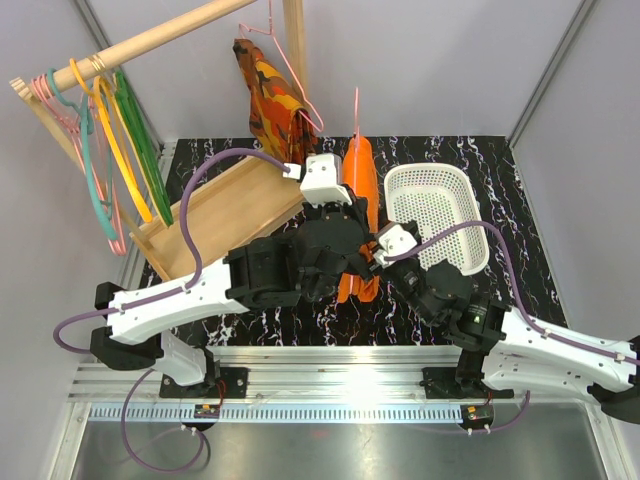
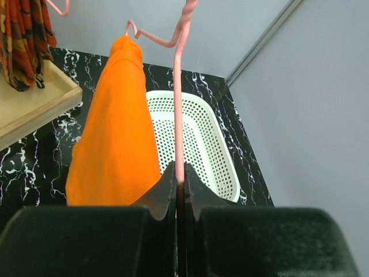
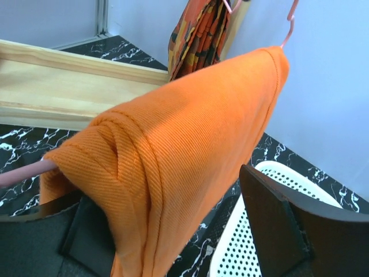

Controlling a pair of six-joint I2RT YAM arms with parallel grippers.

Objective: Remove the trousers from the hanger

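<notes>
As seen from above, the trousers (image 1: 358, 180) drape over the hanger (image 1: 356, 108), upright above the worktop (image 1: 480, 160) between both arms. Left wrist: the left fingers (image 2: 163, 195) pinch the hanger's wire, fully closed. Right wrist: the right fingers (image 3: 271, 208) stand wide apart astride the trousers, not clamped.
</notes>
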